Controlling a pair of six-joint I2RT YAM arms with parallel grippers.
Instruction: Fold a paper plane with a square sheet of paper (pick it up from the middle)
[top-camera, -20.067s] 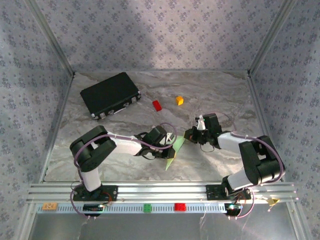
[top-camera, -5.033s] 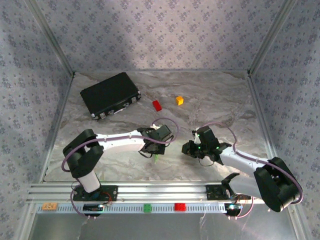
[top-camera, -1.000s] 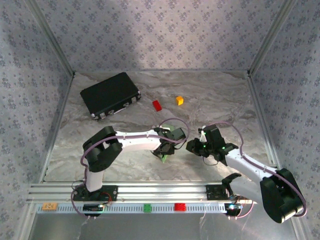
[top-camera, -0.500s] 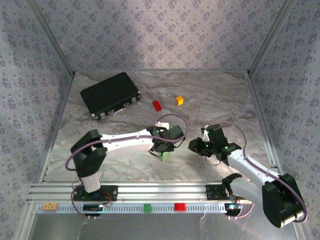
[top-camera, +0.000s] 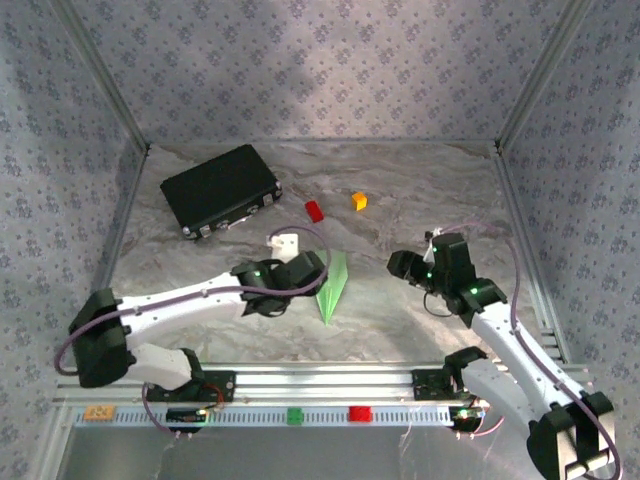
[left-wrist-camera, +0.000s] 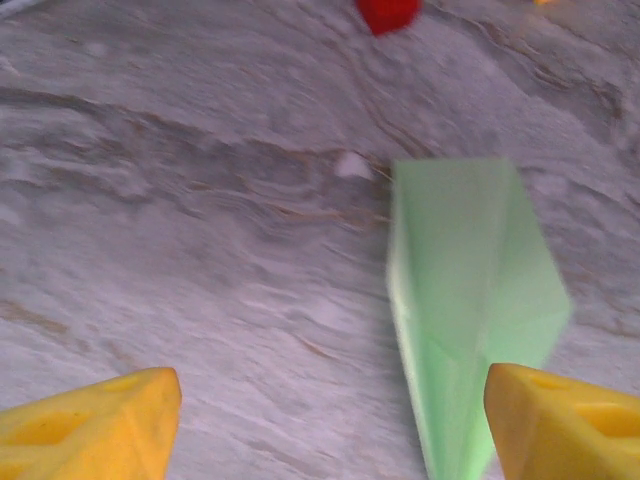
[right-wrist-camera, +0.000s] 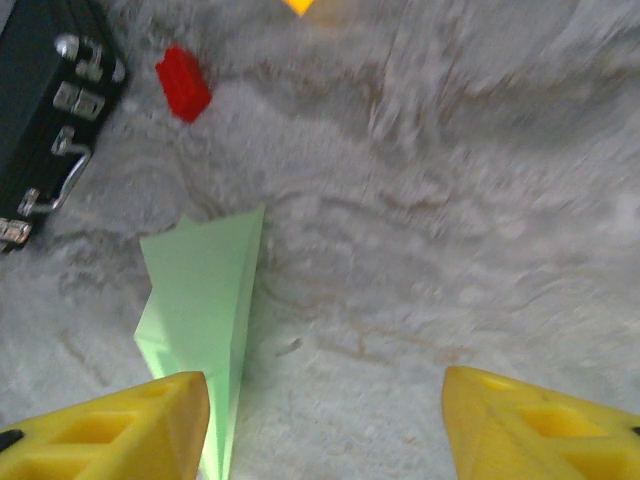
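Looking down, we see the paper plane (top-camera: 331, 287) lying free on the marbled table (top-camera: 420, 190), its nose toward the near edge, between our two arms. Our left gripper (left-wrist-camera: 330, 415) sits just left of it, jaws spread and empty. Our right gripper (right-wrist-camera: 320, 425), farther off to its right, is spread and empty too.

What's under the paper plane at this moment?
The plane lies on the marbled table. Nothing else sticks out around its edges. The patch of table right beneath it is covered by the paper, so it can't be checked.
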